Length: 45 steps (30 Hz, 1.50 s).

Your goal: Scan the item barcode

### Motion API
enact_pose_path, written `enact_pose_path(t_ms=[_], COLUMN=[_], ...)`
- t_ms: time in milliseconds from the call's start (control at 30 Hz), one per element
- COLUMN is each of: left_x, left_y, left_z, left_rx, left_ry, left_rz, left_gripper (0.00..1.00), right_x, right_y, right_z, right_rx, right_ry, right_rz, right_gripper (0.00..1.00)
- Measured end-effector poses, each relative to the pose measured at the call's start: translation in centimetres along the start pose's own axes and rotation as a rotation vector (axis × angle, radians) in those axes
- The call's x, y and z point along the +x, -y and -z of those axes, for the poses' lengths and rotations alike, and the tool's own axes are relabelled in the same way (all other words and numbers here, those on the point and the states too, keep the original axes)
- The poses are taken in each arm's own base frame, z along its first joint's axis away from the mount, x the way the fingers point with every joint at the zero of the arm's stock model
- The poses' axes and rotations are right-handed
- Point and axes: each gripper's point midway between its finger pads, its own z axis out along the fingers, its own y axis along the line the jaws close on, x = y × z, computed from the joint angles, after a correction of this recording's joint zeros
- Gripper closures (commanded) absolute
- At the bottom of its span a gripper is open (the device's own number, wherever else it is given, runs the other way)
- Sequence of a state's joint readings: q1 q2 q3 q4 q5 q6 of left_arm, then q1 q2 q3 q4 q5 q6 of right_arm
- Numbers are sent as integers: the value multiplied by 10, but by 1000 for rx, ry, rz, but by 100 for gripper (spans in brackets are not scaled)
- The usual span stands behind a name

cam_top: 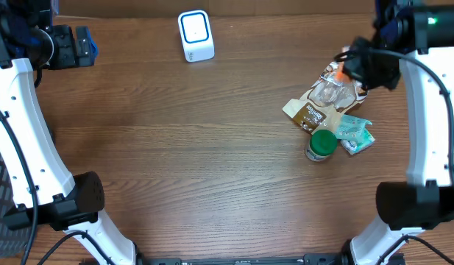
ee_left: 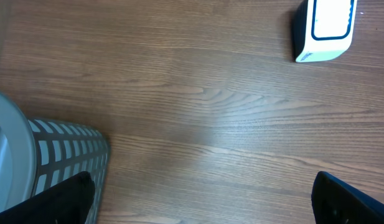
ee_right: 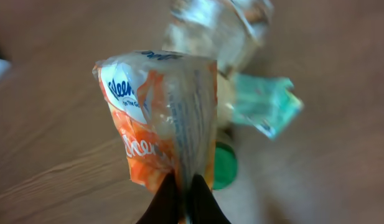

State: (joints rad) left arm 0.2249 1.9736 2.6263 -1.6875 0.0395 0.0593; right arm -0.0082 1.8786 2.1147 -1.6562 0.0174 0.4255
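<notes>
While pinching hard at the bottom centre of the right wrist view, jaws pressed together: right gripper (ee_right: 182, 202) clamped on the lower edge of the orange tissue pack (ee_right: 157, 118), and what a close-up. Fills the middle of that frame, standing up out of the dark fingers (ee_right: 160, 208), orange and white print to the left, clear crinkled film to the right. Just behind, peeking out at the lower right of the pack, a green-capped bottle (ee_right: 224, 165). Further back and to the right, a teal packet (ee_right: 263, 106), blurred. Up at the top edge, a snack bag (ee_right: 223, 25) with a clear window, blurred too. Over to the overhead view now, and all of it bunched at the upper right of the wooden table (cam_top: 212, 147): pack at the top end of the snack bag, right under the dark pincer, with bottle and teal packet side by side just below the bag. Cannot tell from here whether the pack touches the bag. Well apart from that cluster, up at top centre, the white scanner (cam_top: 195, 35), lying on the wood. Farthest of all, at upper left, left gripper (cam_top: 85, 46), spread wide in its own wrist view, one dark finger at each bottom corner and bare wood between. Beside the left finger, a slatted grey basket (ee_left: 67, 155); at that frame's upper right, the scanner again.
</notes>
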Motion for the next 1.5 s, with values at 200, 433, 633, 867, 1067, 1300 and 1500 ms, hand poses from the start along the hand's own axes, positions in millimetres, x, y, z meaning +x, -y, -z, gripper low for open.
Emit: enact_pose_path(t_ms=[200,433,633,867,1067,1300,1500], left_x=[0,0,0,0,0,0,0], left_y=[0,0,0,0,0,0,0], left_z=[0,0,0,0,0,0,0], left_rx=[0,0,0,0,0,0,0], left_ry=[0,0,0,0,0,0,0], left_rz=[0,0,0,0,0,0,0], left_gripper=[0,0,1,0,0,0,1], right_x=[1,8,12,20,16,48,104], right_y=[40,46,47,46,30,2,10], right_z=[-74,-117,-121,-93,-3,145,219], right_rx=[63,65,68,75,0,-354,-514], right_ry=[-107,-123,-135,-186,-75,261,440], right_rz=[-112,-120,-112,-72,-21,85,161], right_gripper=[91,61,50,51,0,0,0])
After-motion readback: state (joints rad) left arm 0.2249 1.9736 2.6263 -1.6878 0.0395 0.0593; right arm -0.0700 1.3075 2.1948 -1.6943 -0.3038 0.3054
